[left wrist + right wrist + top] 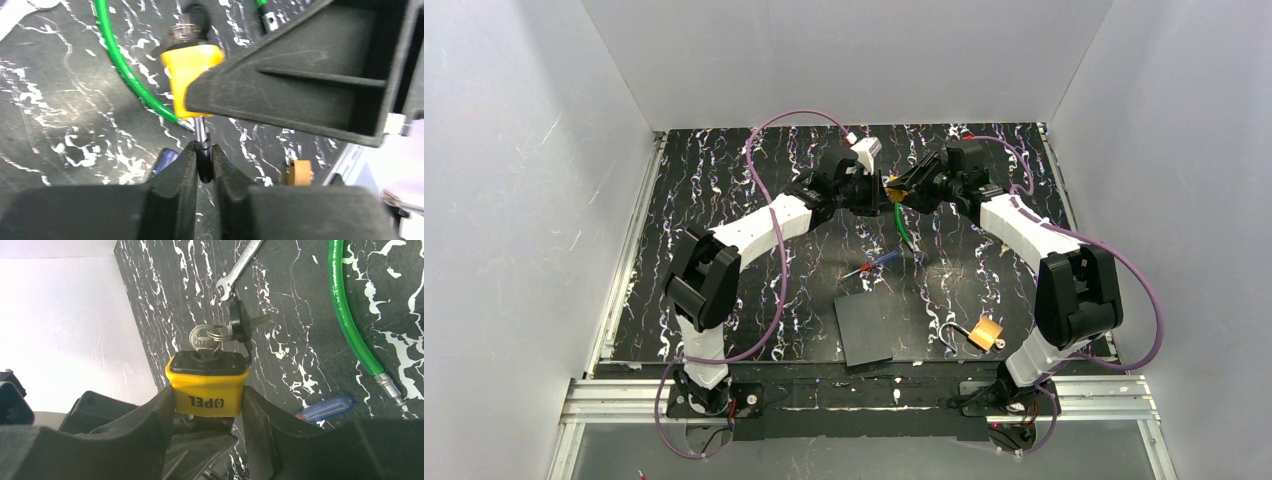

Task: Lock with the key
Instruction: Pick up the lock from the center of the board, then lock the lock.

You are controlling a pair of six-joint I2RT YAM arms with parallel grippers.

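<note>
The right gripper (207,396) clamped the yellow lock (207,382), and the left gripper (204,152) pinched a metal pin (200,131) beneath it. The key (204,342) sat in the lock's top. It looked small, stiff and probably slippery, best gripped by its flat silver head.

a small silver key (204,344) sits pushed into the black top face of a yellow opel padlock (207,387). a key ring (220,334) with a black-headed spare key (239,320) hangs from it. the right gripper (207,401) clamps the padlock's body.
</note>
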